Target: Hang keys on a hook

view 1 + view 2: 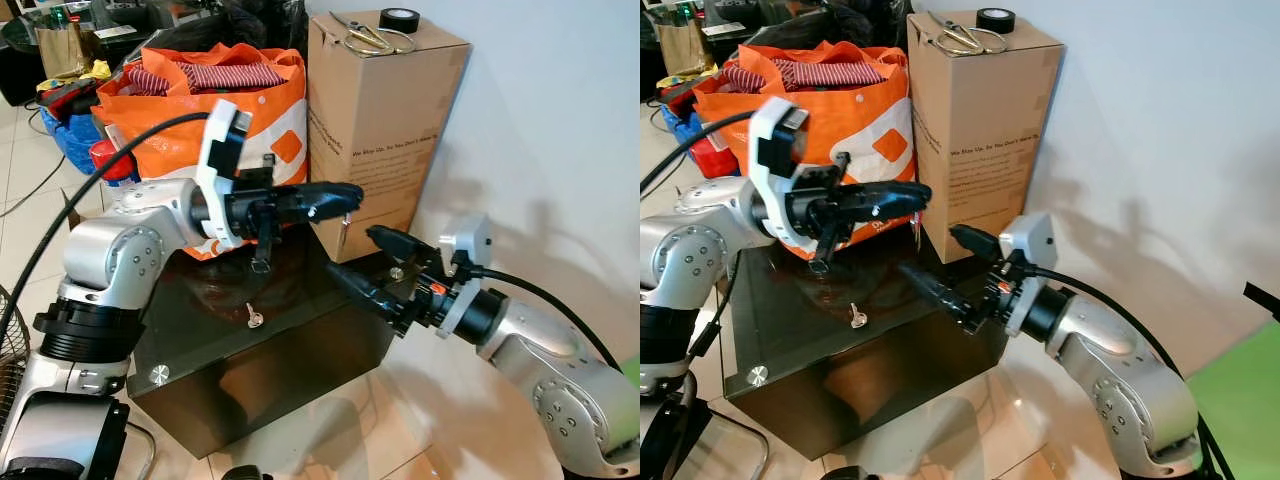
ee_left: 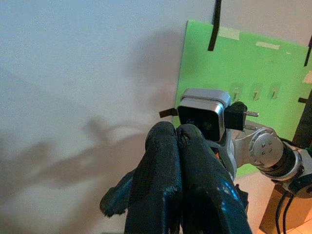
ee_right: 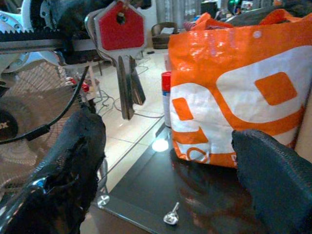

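Left tool (image 1: 345, 197) pinches keys (image 3: 120, 58) above the dark bench (image 1: 300, 330); right tool (image 1: 365, 262) gapes wide just beside, holding nothing.

You see a glossy dark glass desk (image 1: 300, 330), a matt cardboard box (image 1: 385, 120), and a shiny woven-plastic orange bag (image 3: 234, 97).

- Even, bright indoor light; both eye views are sharp, with no motion blur.
- Soft arm shadows fall on the white wall (image 1: 560, 130).
- The dark glass table (image 1: 300, 330) mirrors things and carries a small bright glare spot.
- In the wrist views the nearest black fingers (image 2: 170, 190) are blurred.
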Robot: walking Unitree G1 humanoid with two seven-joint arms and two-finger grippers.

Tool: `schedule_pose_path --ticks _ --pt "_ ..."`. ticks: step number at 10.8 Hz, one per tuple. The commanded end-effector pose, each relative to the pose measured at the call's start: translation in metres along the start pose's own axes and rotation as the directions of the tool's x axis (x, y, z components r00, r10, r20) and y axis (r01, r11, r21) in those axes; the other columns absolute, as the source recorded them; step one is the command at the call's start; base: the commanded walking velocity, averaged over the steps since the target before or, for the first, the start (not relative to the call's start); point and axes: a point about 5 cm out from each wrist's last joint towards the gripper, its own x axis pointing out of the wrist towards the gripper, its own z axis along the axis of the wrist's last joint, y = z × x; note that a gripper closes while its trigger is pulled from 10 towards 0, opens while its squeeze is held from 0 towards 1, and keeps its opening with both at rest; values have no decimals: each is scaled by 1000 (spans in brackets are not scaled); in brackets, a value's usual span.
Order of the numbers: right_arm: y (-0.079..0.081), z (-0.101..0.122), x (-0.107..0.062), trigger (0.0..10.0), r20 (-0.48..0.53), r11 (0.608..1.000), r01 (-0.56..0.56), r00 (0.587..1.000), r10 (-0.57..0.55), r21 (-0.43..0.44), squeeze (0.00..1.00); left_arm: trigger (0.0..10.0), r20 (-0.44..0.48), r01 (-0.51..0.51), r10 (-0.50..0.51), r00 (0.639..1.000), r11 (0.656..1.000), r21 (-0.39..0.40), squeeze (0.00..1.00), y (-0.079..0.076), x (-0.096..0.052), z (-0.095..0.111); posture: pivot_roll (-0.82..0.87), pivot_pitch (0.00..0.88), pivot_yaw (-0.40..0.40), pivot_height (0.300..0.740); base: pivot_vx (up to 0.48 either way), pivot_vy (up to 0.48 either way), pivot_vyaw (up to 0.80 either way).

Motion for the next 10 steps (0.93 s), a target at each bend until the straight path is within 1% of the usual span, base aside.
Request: schedule_pose_path --ticks 1,3,4,5,6,7,8,10 --pt "5 8 2 10000 18 999 -33 999 34 -18 0 10000 -4 26 -26 1000 1000 8 0 -4 4 2 -74 0 8 740 0 0 0" --pt "7 10 4 10000 31 999 -41 999 42 -17 0 10000 -9 34 -34 999 999 3 0 -5 4 2 -73 0 10 740 0 0 0" --pt "7 12 5 8471 42 999 -45 998 46 -11 0 10000 -14 34 -34 999 999 -2 0 -7 4 -1 -67 0 6 740 0 0 0" --pt "8 12 6 6039 43 998 -58 997 58 -5 0 10000 -12 29 -29 999 1000 -6 0 -8 5 -2 -65 0 4 740 0 0 0" --pt "9 11 7 2824 42 998 -68 997 68 0 0 10000 -8 28 -28 1000 1000 -10 0 -9 5 -2 -63 0 2 740 0 0 0" --pt "9 12 8 0 47 997 -71 996 70 4 0 10000 -12 28 -29 1000 1000 -13 0 -10 4 -4 -63 0 0 740 0 0 0" --pt "9 13 9 0 56 997 -76 996 75 8 0 10000 -19 25 -26 999 999 -20 0 -12 2 -7 -63 0 -2 740 0 0 0" --pt "8 15 9 0 63 996 -89 994 88 17 0 10000 -14 19 -19 1000 1000 -23 0 -12 2 -6 -61 0 -8 740 0 0 0"
